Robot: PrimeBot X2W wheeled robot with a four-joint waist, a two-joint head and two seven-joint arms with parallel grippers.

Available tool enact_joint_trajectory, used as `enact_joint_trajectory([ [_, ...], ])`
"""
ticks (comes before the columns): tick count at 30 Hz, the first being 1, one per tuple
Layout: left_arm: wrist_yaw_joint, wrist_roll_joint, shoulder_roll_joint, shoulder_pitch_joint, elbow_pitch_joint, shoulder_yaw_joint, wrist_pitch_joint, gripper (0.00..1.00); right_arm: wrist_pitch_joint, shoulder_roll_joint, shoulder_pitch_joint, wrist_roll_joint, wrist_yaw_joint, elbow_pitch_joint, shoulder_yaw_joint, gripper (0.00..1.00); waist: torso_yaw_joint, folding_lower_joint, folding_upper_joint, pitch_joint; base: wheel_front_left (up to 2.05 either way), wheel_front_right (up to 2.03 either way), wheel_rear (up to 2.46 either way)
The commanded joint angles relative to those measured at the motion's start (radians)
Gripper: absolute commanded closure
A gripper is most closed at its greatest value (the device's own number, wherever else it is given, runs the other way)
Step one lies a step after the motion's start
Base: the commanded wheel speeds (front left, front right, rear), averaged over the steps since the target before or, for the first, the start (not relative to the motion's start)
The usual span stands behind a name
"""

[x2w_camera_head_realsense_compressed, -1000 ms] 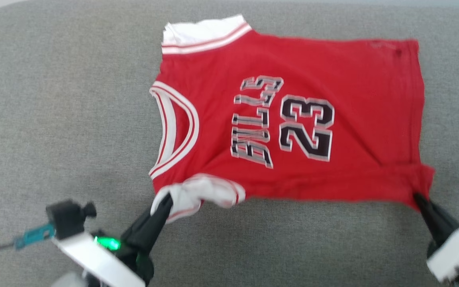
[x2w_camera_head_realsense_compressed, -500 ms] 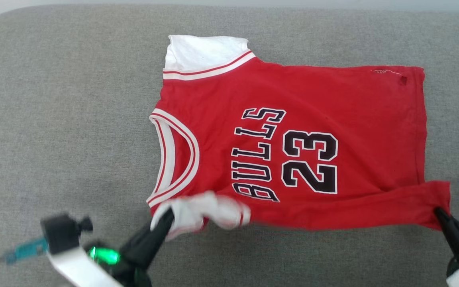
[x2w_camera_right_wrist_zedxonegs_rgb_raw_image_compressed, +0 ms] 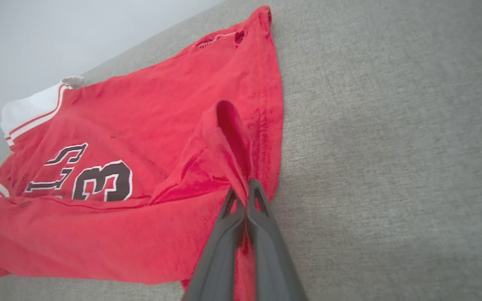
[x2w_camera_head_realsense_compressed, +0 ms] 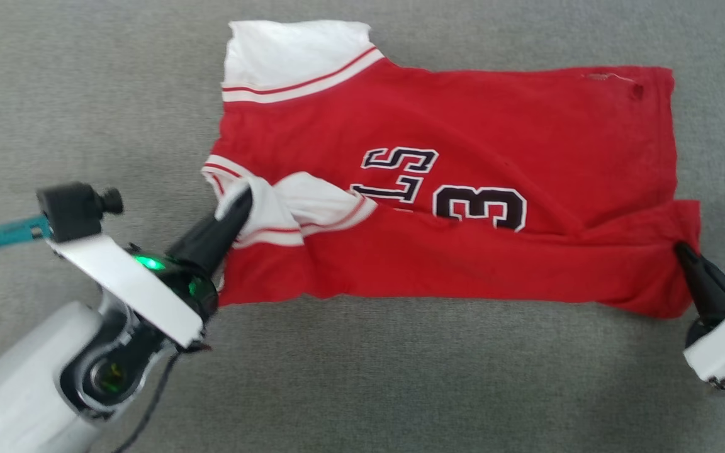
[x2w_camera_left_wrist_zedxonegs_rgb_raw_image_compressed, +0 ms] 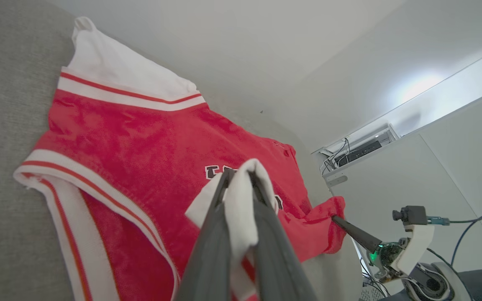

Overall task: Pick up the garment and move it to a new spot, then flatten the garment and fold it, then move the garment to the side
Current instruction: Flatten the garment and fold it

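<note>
Pinching the near white sleeve of the garment (x2w_camera_head_realsense_compressed: 482, 119), the left gripper (x2w_camera_head_realsense_compressed: 241, 200) has its fingers pressed together on the cloth at the near left. At the near right, the right gripper (x2w_camera_head_realsense_compressed: 681, 249) clamps the red hem corner the same way. The near edge held between them is folded toward the far side, covering part of the black lettering. The rest lies flat on the grey cushion (x2w_camera_head_realsense_compressed: 400, 377).
</note>
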Motion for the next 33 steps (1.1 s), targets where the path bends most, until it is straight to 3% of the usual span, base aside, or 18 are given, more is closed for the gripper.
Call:
enact_joint_trajectory([
  [1,0.002,-0.015,-0.002,-0.018,0.020,-0.001,0.008,1.00,-0.012,0.002,-0.019,-0.006,0.000,0.016,0.010,1.00,-0.016,0.0000,0.0000,0.014,0.00,0.00,0.00],
  [14,0.002,-0.052,-0.008,-0.066,0.152,0.038,-0.005,1.00,-0.146,0.015,-0.095,-0.001,0.000,0.101,0.020,1.00,-0.037,0.0000,0.0000,0.054,0.00,0.00,0.00],
  [24,0.002,-0.012,-0.021,-0.075,0.244,-0.016,0.031,0.99,-0.182,0.012,-0.112,-0.027,0.000,0.200,0.065,1.00,-0.045,0.0000,0.0000,0.056,0.00,0.00,0.00],
  [25,0.002,-0.012,-0.024,-0.077,0.250,-0.022,0.033,0.80,-0.183,0.009,-0.111,-0.031,0.000,0.207,0.068,0.88,-0.045,0.0000,0.0000,0.054,0.00,0.00,0.00],
  [26,0.002,-0.004,-0.022,-0.081,0.257,-0.029,0.033,0.35,-0.187,0.006,-0.111,-0.035,0.000,0.213,0.069,0.58,-0.045,0.0000,0.0000,0.051,0.00,0.00,0.00],
  [27,0.002,0.000,-0.021,-0.085,0.260,-0.034,0.028,0.00,-0.193,0.006,-0.111,-0.037,0.000,0.218,0.068,0.29,-0.044,0.0000,0.0000,0.048,0.00,0.00,0.00],
  [28,0.002,0.006,-0.022,-0.088,0.261,-0.043,0.026,0.00,-0.198,0.003,-0.108,-0.044,0.000,0.220,0.067,0.00,-0.043,0.0000,0.0000,0.043,0.00,0.00,0.00],
  [33,0.002,0.071,0.021,-0.117,0.241,-0.079,-0.026,0.00,-0.223,-0.007,-0.085,-0.056,0.000,0.200,0.045,0.00,-0.036,0.0000,0.0000,0.008,0.00,0.00,0.00],
])
